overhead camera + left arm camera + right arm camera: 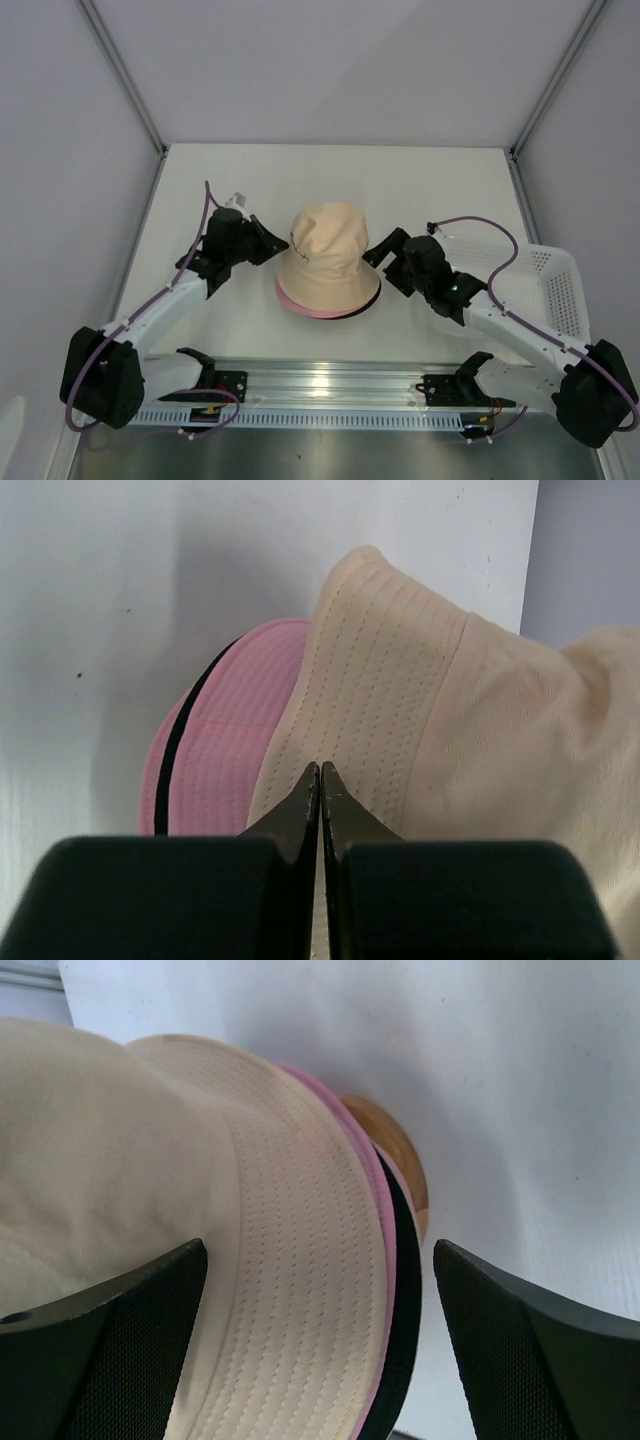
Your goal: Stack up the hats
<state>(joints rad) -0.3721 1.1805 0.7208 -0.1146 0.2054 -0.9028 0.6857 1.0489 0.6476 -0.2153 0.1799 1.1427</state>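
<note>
Left pincer (320, 772) is clenched, its tips pressed together against the brim of the beige hat (330, 255) (we see no fabric between them). The right pincer (320, 1260) is released: one finger sits over the beige hat, the other over the bare desk (220, 180), with the stacked brim edges between them. We find the beige hat uppermost, at mid-desk between the two arms. Beneath it the pink hat (220, 750) shows its brim, and the black hat (405, 1250) lies lower, only a dark edge visible. A wooden stand (400, 1145) protrudes under the stack. A white basket (545, 275) sits beside the right arm.
</note>
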